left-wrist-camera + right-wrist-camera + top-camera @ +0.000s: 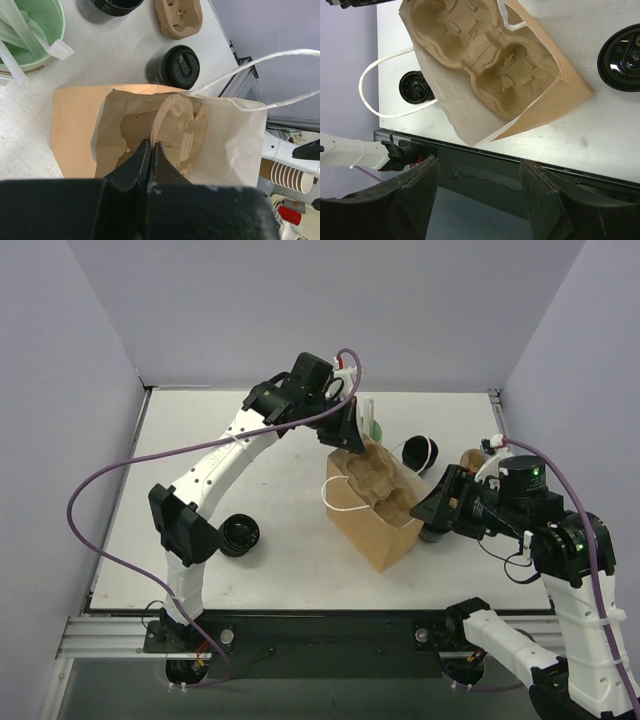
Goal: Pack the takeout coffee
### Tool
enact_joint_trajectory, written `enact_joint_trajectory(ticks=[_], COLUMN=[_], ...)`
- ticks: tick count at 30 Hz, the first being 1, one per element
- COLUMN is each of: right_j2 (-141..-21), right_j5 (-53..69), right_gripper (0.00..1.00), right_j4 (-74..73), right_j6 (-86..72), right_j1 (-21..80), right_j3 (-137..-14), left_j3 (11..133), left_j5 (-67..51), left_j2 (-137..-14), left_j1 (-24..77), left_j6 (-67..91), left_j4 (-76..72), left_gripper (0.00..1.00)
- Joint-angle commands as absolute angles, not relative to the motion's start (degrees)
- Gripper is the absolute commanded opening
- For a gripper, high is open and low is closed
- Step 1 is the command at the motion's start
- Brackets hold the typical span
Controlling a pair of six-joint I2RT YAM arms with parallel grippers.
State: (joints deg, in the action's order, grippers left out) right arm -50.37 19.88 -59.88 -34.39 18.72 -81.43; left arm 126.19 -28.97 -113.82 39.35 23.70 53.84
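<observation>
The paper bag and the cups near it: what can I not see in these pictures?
- Bottom of the paper bag: every view, covered by the cup carrier.
- Coffee cup beside the bag: top view, mostly under the right tool; right wrist view, cut by the right edge.
- Grip of the shut left tool: left wrist view, its own fingers hide what, if anything, it pinches.
</observation>
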Motion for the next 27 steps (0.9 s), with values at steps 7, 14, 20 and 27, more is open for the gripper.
enact_joint_trajectory(ticks=[7, 14, 20, 27], right_j2=[-49.3, -48.9, -48.3, -47.8], right_j5=[20.2, 19.9, 19.2, 17.0], right_gripper=[0.65, 0.65, 0.65, 0.64], right_j4=[-61.8, -62.2, -62.7, -62.9], right_j6=[-33.7, -34.1, -34.6, -35.8], right_j1=[18.5, 18.5, 18.5, 18.5], right_j3=[-80.9, -81.2, -80.9, -81.2], left_j3=[133.7, 138.1, 141.1, 140.0], left_j5=[-21.8, -18.6, -17.1, -9.1], left_j2=[-115.6, -116.1, -115.6, -112.2], left_j1=[41.2, 41.6, 41.7, 43.0], left_j6=[19.5, 17.5, 15.9, 9.8], left_j4=[60.5, 62.7, 62.1, 61.4], left_gripper=[0.14, 0.37, 0.51, 0.54])
